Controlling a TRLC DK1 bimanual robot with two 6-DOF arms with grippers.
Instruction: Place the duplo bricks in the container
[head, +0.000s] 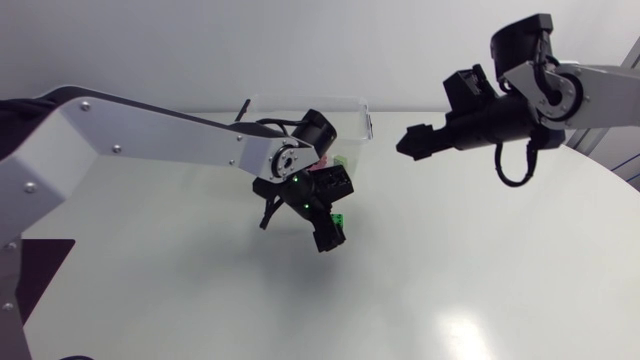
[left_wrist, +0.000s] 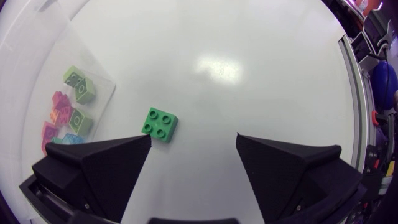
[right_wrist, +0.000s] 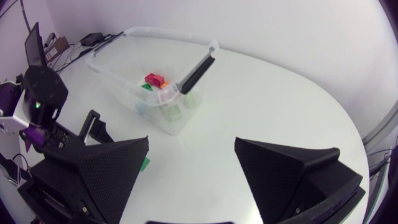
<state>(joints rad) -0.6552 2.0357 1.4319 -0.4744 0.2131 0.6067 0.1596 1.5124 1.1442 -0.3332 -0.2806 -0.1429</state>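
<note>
A green four-stud duplo brick (left_wrist: 160, 124) lies on the white table, just ahead of my left gripper (left_wrist: 193, 140). It is nearer one finger and touches neither. That gripper is open and hangs low over the brick (head: 340, 219) in the head view, beside the clear plastic container (head: 352, 118). The container (right_wrist: 168, 34) holds several bricks: green ones (left_wrist: 78, 85), pink and orange ones (left_wrist: 59, 116), and a red one (right_wrist: 152, 78). My right gripper (right_wrist: 191, 146) is open with nothing in it. It is raised to the right of the container (head: 408, 145).
My left arm (head: 150, 135) crosses the table in front of the container. My left arm's wrist (right_wrist: 42, 99) shows beside the container in the right wrist view. Bare white tabletop (head: 480, 270) stretches to the front and right.
</note>
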